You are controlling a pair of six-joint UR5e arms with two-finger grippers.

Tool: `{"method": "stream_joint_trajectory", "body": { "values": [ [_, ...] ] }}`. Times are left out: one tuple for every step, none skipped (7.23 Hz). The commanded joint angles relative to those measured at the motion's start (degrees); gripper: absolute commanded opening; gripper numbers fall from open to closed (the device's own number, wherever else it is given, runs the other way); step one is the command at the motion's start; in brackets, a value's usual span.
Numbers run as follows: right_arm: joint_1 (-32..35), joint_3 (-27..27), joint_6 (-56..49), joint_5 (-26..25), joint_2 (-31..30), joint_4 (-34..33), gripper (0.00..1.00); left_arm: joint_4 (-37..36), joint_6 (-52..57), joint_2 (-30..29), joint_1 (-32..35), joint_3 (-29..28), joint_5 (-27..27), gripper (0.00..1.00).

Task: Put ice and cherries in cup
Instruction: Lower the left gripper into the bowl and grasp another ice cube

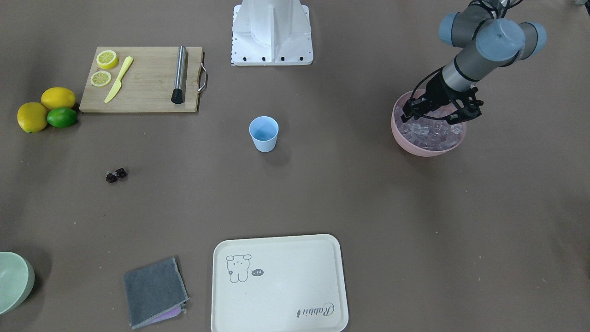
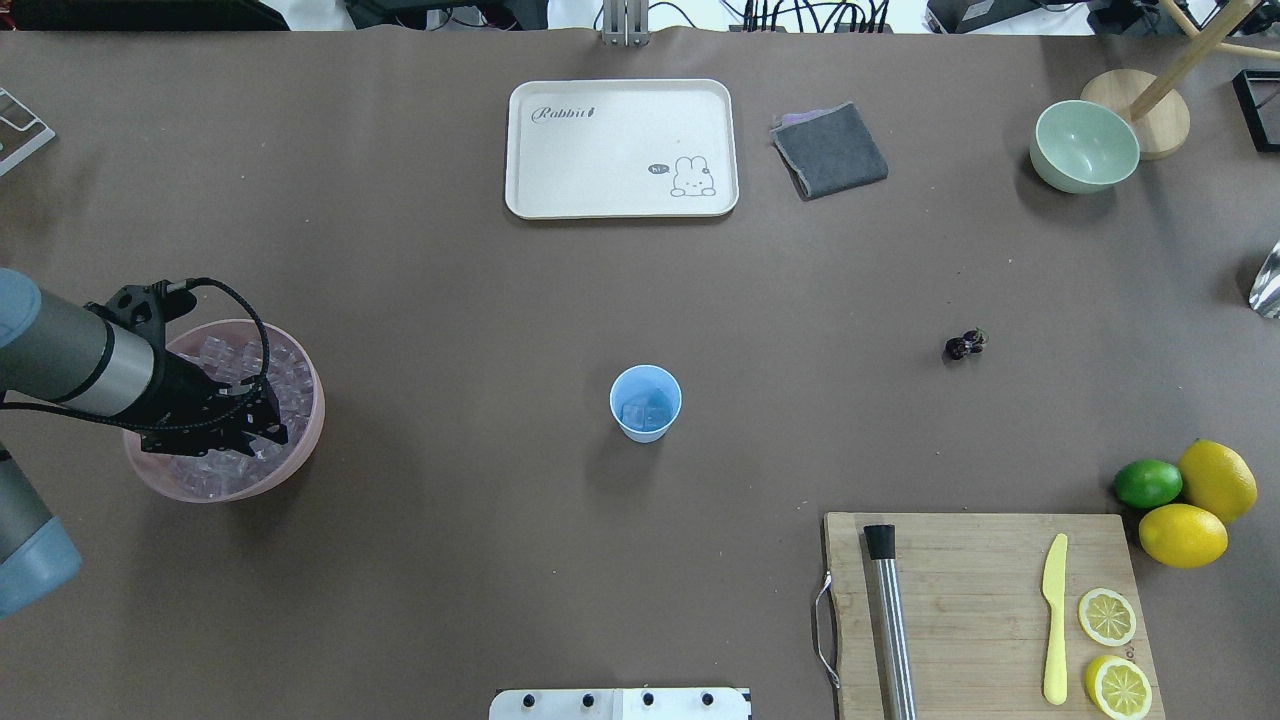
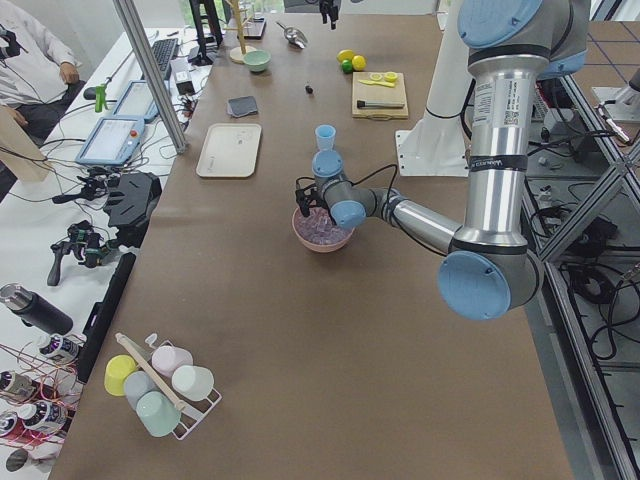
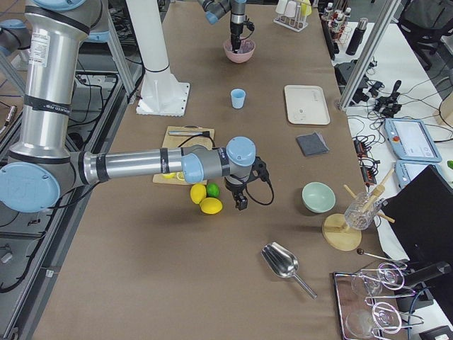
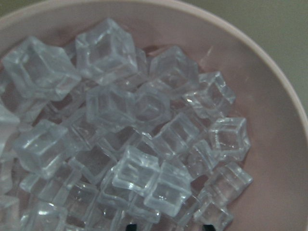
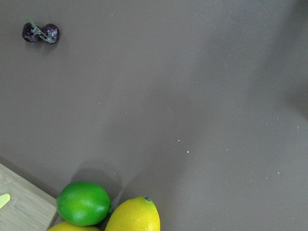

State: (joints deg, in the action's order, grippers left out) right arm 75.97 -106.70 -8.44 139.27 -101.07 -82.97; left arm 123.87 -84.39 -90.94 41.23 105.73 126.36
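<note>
The light blue cup (image 1: 264,133) stands upright at the table's middle, and in the overhead view (image 2: 645,403) some ice shows in its bottom. Many clear ice cubes (image 5: 134,144) fill the big pink bowl (image 1: 428,148). My left gripper (image 1: 433,119) is half open and closing, its fingers lowered into the ice in the bowl, holding nothing. The dark cherries (image 1: 116,175) lie as a pair on the bare table, also in the right wrist view (image 6: 41,32). My right gripper (image 4: 241,202) hangs over the table near the lemons; it is open.
A wooden cutting board (image 1: 143,80) carries two lemon slices, a yellow knife and a metal muddler. Two lemons and a lime (image 1: 46,110) lie beside it. A cream tray (image 1: 279,283), a grey cloth (image 1: 154,290) and a pale green bowl (image 1: 14,281) lie on the operators' side.
</note>
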Motion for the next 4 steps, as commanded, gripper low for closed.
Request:
{"method": "stream_joint_trajectory", "body": {
  "values": [
    [0.15, -0.09, 0.00, 0.74, 0.00, 0.00, 1.00, -0.03, -0.42, 0.14, -0.01, 0.09, 0.03, 0.00],
    [0.23, -0.17, 0.00, 0.74, 0.00, 0.00, 1.00, -0.20, -0.51, 0.23, -0.01, 0.44, 0.20, 0.00],
    [0.23, -0.09, 0.00, 0.74, 0.00, 0.00, 1.00, -0.38, -0.51, 0.06, 0.08, 0.79, 0.46, 0.00],
    [0.23, -0.43, 0.26, 0.57, 0.08, 0.00, 1.00, -1.34, -0.60, 0.23, 0.78, 4.01, 2.03, 0.00]
  ]
}}
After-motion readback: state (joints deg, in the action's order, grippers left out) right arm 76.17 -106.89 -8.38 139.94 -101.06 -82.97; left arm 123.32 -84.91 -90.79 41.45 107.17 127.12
